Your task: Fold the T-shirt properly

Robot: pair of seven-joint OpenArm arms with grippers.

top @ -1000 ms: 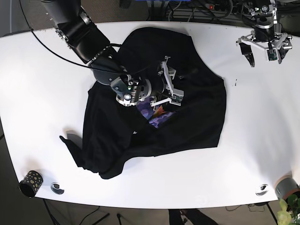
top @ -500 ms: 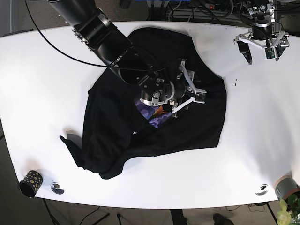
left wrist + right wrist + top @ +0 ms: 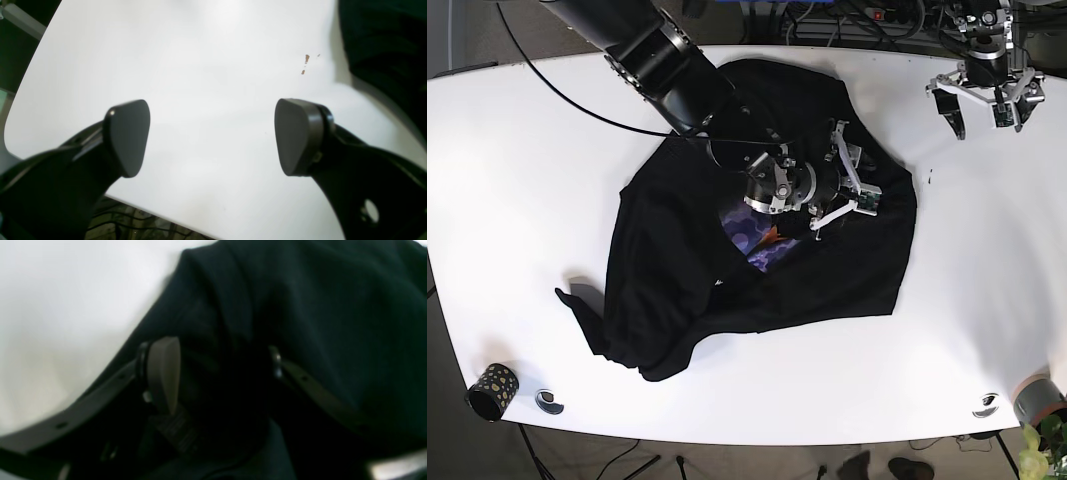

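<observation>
Shirt point(image 3: 677, 250): black, lies crumpled in the middle of the white desk point(image 3: 517, 170).
Right gripper point(image 3: 847, 185): spread over the cloth; should pinch one layer only.
Left gripper point(image 3: 987, 100): spread, empty, well apart from the shirt.

The base view looks straight down on the whole counter point(image 3: 517, 150); the 2 wrist views sit close behind their claws, sharing counter and T-shirt point(image 3: 757, 260) with it.
</observation>
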